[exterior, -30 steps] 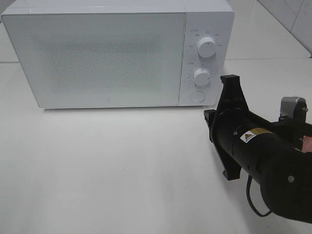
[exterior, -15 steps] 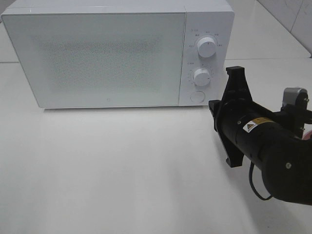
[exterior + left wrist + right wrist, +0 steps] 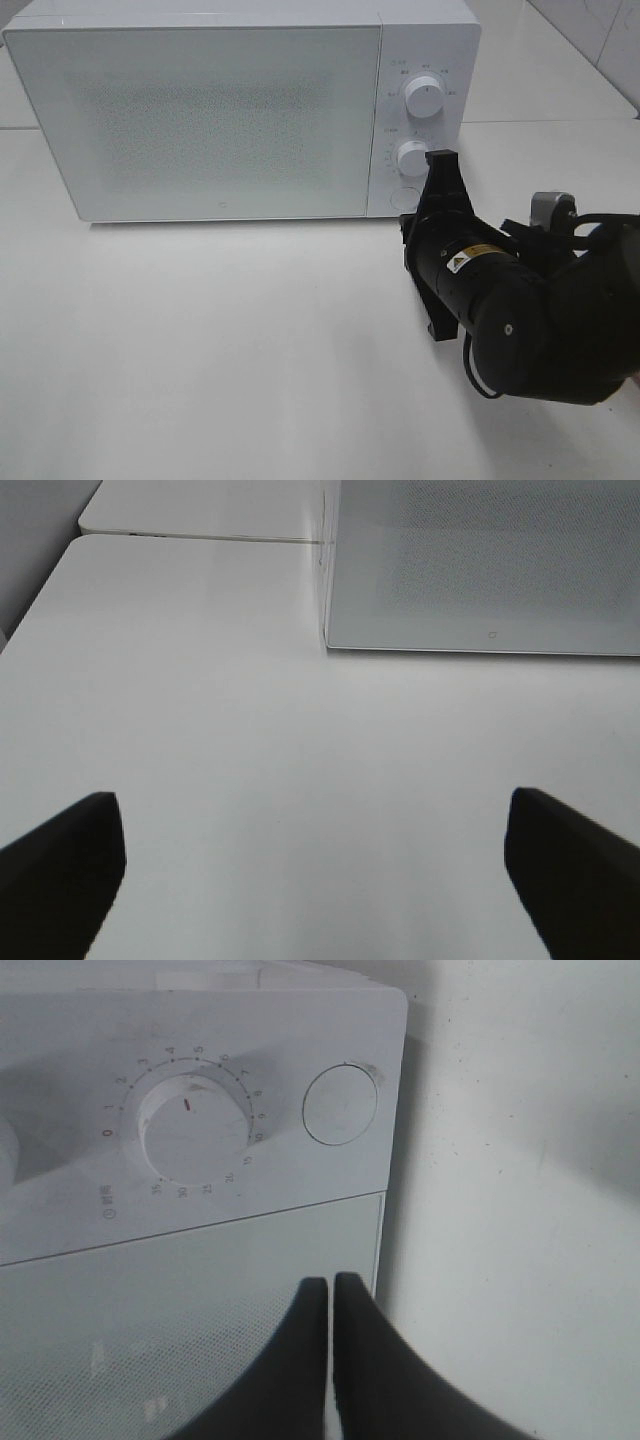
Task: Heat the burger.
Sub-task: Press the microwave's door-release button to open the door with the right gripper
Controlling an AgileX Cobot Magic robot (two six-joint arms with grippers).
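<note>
the left gripper (image 3: 312, 798) hangs over the white table (image 3: 200, 700), its two dark fingers (image 3: 60, 870) spread wide and released, with nothing between them. ahead of it, well apart, stands the near left corner of the microwave (image 3: 200, 120).

the microwave sits at the back of the table, front toward the camera. its door (image 3: 210, 125) is closed and takes up most of the front; the frosted, dotted window lets nothing inside show. the burger appears in none of the views, and where it is cannot be told.

to the right of the door is the panel (image 3: 425, 50) with an upper dial (image 3: 425, 98), a lower dial (image 3: 413, 158) and a round button (image 3: 403, 197) under them. the lower dial carries a small red mark and a ring of numbers around it.

right of the panel, the black right arm (image 3: 520, 320) reaches in from the lower right corner of the high view, its wrist just in front of the lower part of the panel, near the lower dial and the button. a yellow warning label (image 3: 462, 263) shows on its body.

the right gripper (image 3: 331, 1288) is clenched, the two fingers pressed flat together and grasping nothing. in the wrist view their tips lie in front of the door's lower corner on the panel side, near the button. whether they touch the door cannot be told.
</note>
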